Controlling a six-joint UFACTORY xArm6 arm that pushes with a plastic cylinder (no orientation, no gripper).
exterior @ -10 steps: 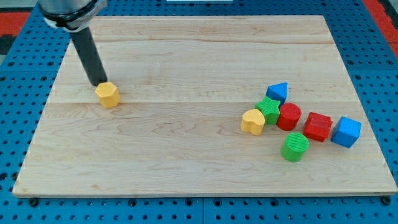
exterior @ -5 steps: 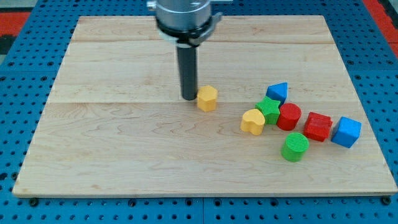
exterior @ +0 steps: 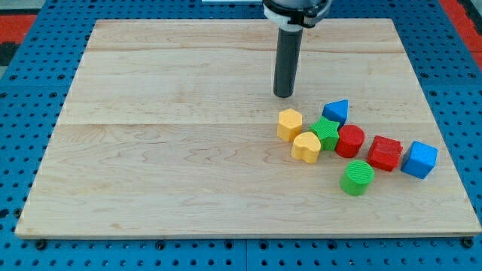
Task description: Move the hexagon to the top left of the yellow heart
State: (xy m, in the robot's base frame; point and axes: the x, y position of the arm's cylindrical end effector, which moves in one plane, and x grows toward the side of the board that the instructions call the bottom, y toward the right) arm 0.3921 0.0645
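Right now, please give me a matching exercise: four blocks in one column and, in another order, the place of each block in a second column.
1. yellow hexagon
2. blue cube
3. green cylinder
4. blue triangle

A. nearest the view's bottom
B. farthest to the view's right
C. upper left of the yellow heart
D. right of my tip

Pairs: 1-C, 2-B, 3-A, 4-D

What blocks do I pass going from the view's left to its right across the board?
yellow hexagon → yellow heart → green star → blue triangle → red cylinder → green cylinder → red block → blue cube. My tip sits just behind the hexagon, not touching.
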